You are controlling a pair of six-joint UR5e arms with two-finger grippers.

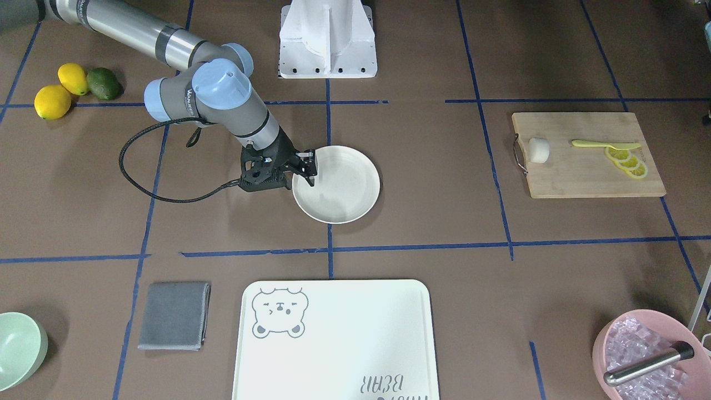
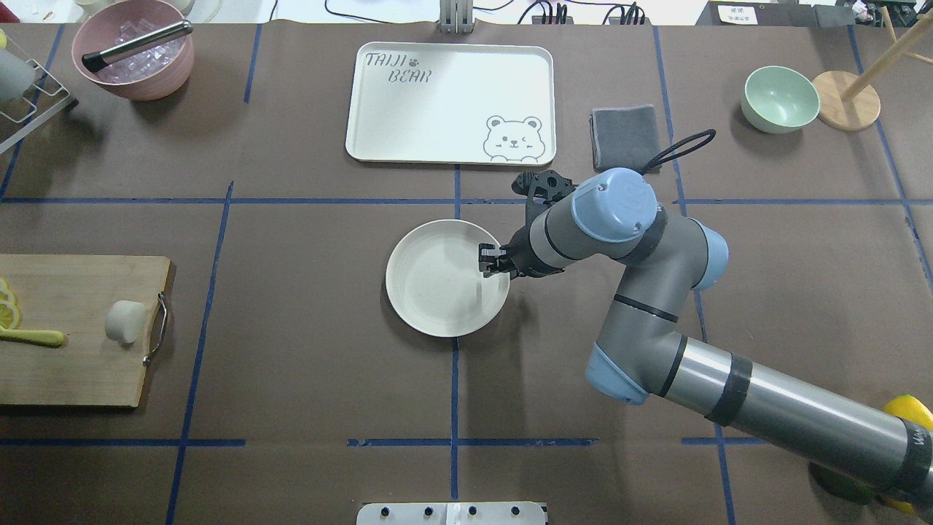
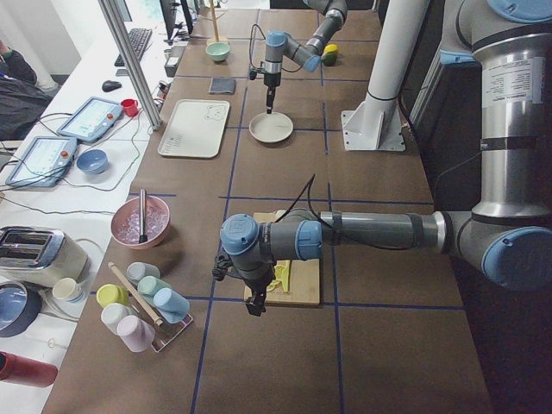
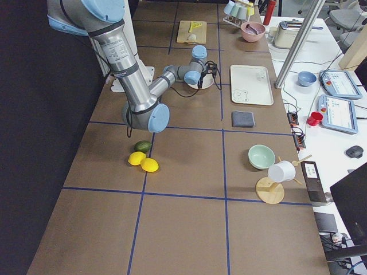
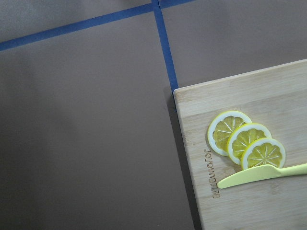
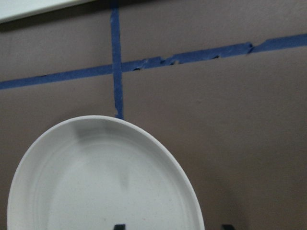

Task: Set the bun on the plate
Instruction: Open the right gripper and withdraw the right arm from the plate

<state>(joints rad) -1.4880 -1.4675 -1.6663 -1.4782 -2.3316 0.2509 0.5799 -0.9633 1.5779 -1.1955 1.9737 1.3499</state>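
The right claw (image 1: 309, 170) stood half open at the plate's rim on the robot's right side. In its wrist view one dark fingertip (image 6: 119, 226) showed over the plate's floor and the other outside the rim. The plate (image 1: 344, 191) was round, shallow and smooth, cream-white with a plain raised edge. It sat flat on the brown bench (image 1: 433, 183), which was crossed by blue tape lines.

A wide stretch of bench separated it from the bun (image 1: 538, 150) — a small white rounded lump on a wooden board (image 1: 583, 180) at the robot's left, just beside the board's metal handle (image 1: 519, 155). Lemon slices (image 1: 627, 162) and a pale yellow knife (image 1: 602, 144) shared the board, apart from the bun.

The left claw (image 3: 254, 306) hung by that board's outer end. It was seen only from the side, but it was spread wide.

Across the bench from the robot lay a white bear-print tray (image 1: 361, 333), a folded grey cloth (image 1: 174, 315), a mint bowl (image 1: 16, 350) and a pink bowl of ice (image 1: 644, 355). Two lemons (image 1: 53, 101) and an avocado (image 1: 103, 83) sat on the robot's right.
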